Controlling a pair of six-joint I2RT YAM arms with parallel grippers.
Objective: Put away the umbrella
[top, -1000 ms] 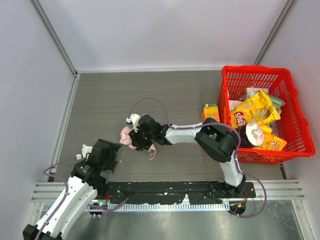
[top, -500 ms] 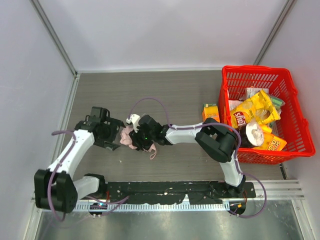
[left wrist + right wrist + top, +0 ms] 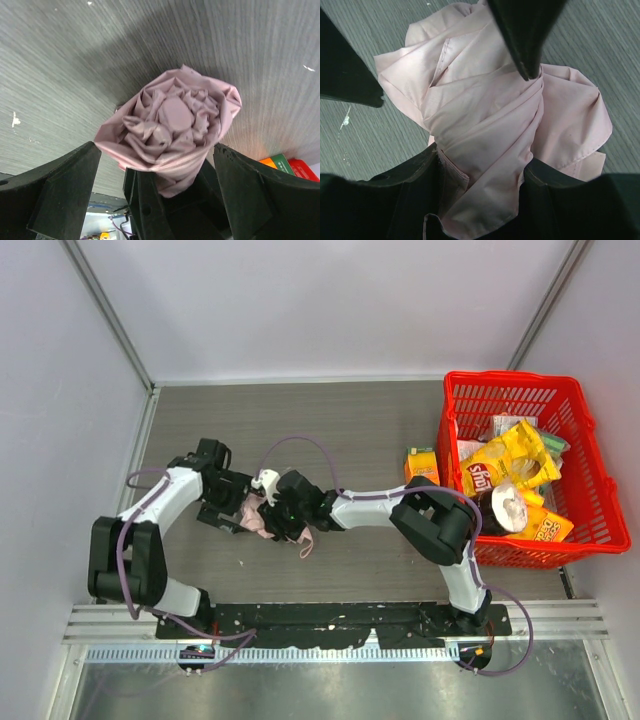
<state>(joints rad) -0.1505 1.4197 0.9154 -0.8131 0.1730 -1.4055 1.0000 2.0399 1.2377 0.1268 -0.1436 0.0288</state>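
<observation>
The two arm bases stand at the 6 o'clock edge of the grey table [image 3: 360,430]. The right arm bends over and reaches toward 9 o'clock. The left arm loops out to the table's 9 o'clock side and points back toward 3 o'clock, so the two claws meet nose to nose left of the table's middle.

Between them lies the umbrella [image 3: 252,516], a crumpled pale pink bundle on the tabletop at about 8 o'clock from the table's centre. The right claw [image 3: 278,520] is holding it. In the right wrist view, pink cloth is bunched between its dark fingers [image 3: 405,190], which stand partly apart with the folds filling the gap.

The left claw [image 3: 238,505] is spread wide. In the left wrist view its fingers [image 3: 60,195] sit at about 8 and 4 o'clock of the bundle's rosette-like end, one on each side, and neither squeezes it (whether they brush the cloth I cannot tell). A narrow pink strap [image 3: 304,544] trails from the bundle toward 5 o'clock and lies on the table.

Farther off, toward 2 o'clock from the umbrella, an orange carton [image 3: 420,462] stands just beside a red basket [image 3: 510,392]. The basket fills the table's 3 o'clock side and holds a yellow chip bag [image 3: 505,465] among other packets.
</observation>
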